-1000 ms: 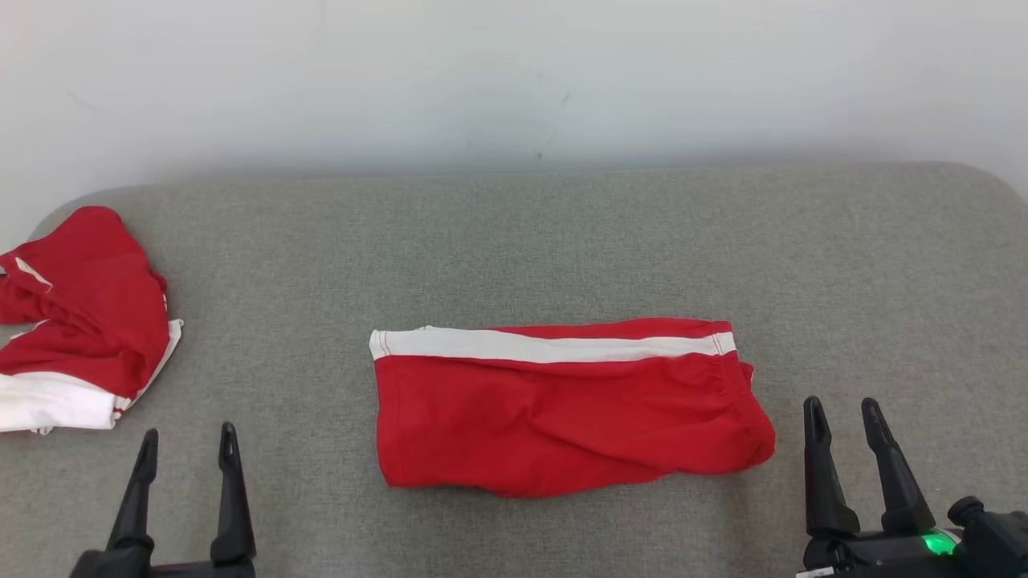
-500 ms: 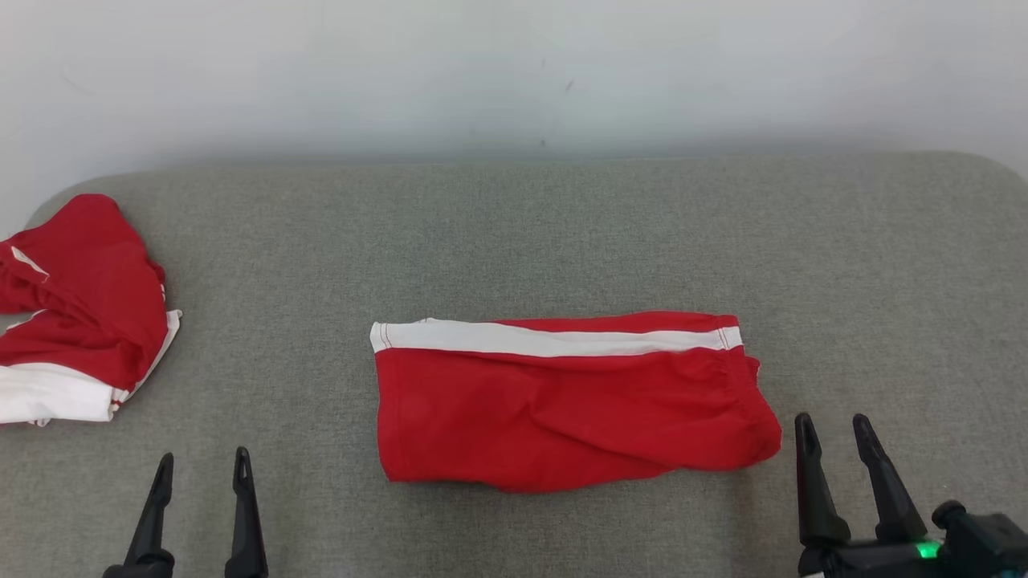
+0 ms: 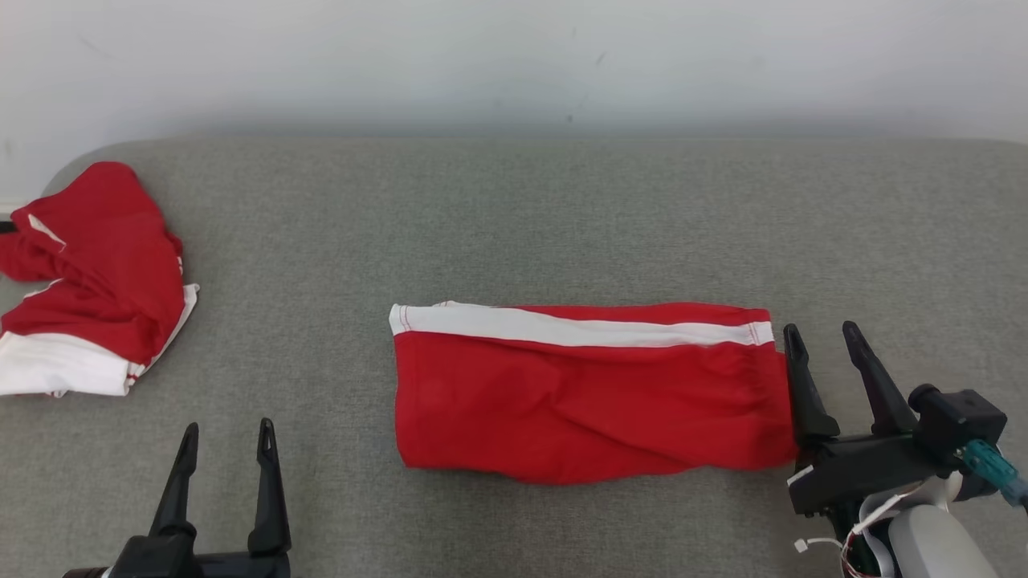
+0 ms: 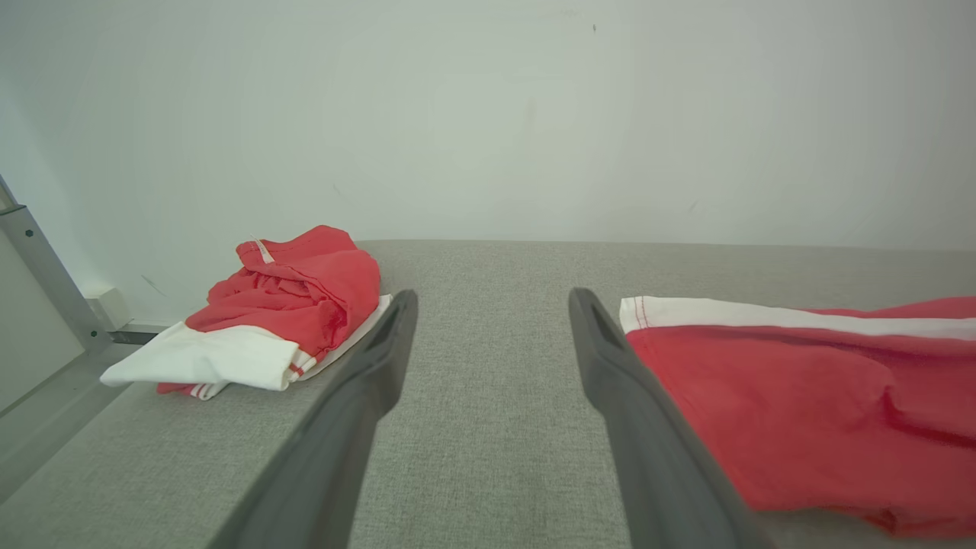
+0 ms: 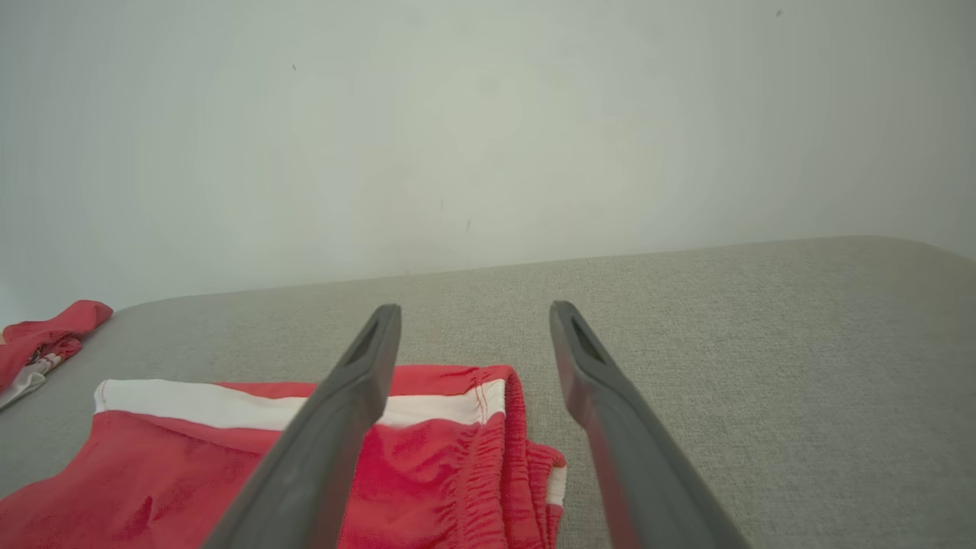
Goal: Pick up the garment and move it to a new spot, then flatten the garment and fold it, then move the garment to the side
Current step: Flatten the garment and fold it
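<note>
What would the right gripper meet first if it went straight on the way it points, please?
Probably the wall: the right gripper points past the garment's waistband end, though its inner finger might graze it; depth is unclear.

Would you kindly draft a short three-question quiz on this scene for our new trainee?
1. True or false: the right gripper is shut on the folded red garment.
2. Where does the crumpled red and white garment lie? A) at the grey surface's left end; B) on the folded garment; C) on the floor.
3. Fill in near or far: seen from the robot, the white stripe runs along the folded garment's ___ edge.
Key: 1 false; 2 A; 3 far.
</note>
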`<state>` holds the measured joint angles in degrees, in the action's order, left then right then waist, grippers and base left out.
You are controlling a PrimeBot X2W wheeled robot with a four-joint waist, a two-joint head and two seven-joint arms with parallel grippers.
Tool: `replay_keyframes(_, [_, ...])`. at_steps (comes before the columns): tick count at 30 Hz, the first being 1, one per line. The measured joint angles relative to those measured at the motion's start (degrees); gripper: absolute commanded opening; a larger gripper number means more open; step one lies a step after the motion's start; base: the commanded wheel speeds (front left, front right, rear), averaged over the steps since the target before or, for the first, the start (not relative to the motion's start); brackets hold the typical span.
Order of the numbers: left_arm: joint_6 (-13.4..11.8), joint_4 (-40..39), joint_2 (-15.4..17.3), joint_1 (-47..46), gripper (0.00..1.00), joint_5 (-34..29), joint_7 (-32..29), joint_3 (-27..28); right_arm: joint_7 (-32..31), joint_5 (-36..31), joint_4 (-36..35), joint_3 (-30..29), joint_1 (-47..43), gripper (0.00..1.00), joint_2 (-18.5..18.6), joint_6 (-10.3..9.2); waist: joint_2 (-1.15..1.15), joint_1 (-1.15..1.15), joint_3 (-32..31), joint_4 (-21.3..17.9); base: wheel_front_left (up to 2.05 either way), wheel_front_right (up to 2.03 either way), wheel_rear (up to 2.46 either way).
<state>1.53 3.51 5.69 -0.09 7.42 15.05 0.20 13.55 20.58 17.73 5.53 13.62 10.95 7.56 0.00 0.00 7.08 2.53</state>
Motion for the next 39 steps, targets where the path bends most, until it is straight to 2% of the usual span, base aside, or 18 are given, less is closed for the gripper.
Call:
replay_keyframes(15, [2.0,1.6,-2.0,-2.0,1.00,-1.1,0.0,0.1,-2.7,1.2,23.2,0.7,7.9,1.00,1.0,0.00,0.00,0.00,2.9,3.8,0.00,0.00,0.00])
replay_keyframes(22, [2.5,2.0,-2.4,-2.3,1.00,-1.2,0.0,0.2,-2.0,3.7,28.9,1.5,8.8,1.00,1.1,0.00,0.00,0.00,2.7,4.4,0.00,0.00,0.00])
replay_keyframes(23, [2.6,2.1,-2.4,-2.3,1.00,-1.2,0.0,0.2,-1.9,4.3,29.3,1.9,8.9,0.79,1.0,0.00,0.00,0.00,2.6,4.4,0.00,0.00,0.00])
replay_keyframes(24, [2.6,2.2,-2.5,-2.3,1.00,-1.2,0.0,0.3,-1.9,4.8,29.5,2.4,8.9,0.46,1.0,0.00,0.00,0.00,2.6,4.4,0.00,0.00,0.00])
replay_keyframes(25, [2.7,2.3,-2.5,-2.3,1.00,-1.2,0.0,0.3,-2.0,5.6,29.6,2.9,9.0,0.06,1.0,0.00,0.00,0.00,2.5,4.3,0.00,0.00,0.00])
replay_keyframes(26, [2.8,2.4,-2.5,-2.3,1.00,-1.2,0.0,0.4,-2.0,6.6,29.8,3.3,9.1,0.00,1.0,0.00,0.00,0.00,2.5,4.2,0.00,0.00,0.00])
replay_keyframes(30, [3.0,2.7,-2.6,-2.3,1.00,-1.2,0.0,0.5,-2.2,8.6,30.9,5.6,9.9,0.00,1.4,0.00,0.00,0.00,2.2,3.9,0.00,0.00,0.00])
replay_keyframes(33, [3.0,2.9,-2.6,-2.2,1.00,-1.2,0.0,0.6,-2.2,9.2,31.6,7.4,10.6,0.00,3.1,0.05,0.00,0.00,1.8,3.6,0.00,0.00,0.00])
replay_keyframes(39, [3.0,2.9,-2.7,-1.8,1.00,-1.4,0.0,1.2,-1.9,11.2,32.7,7.9,10.8,0.00,11.6,0.01,0.00,0.00,0.8,2.8,0.00,0.00,0.00])
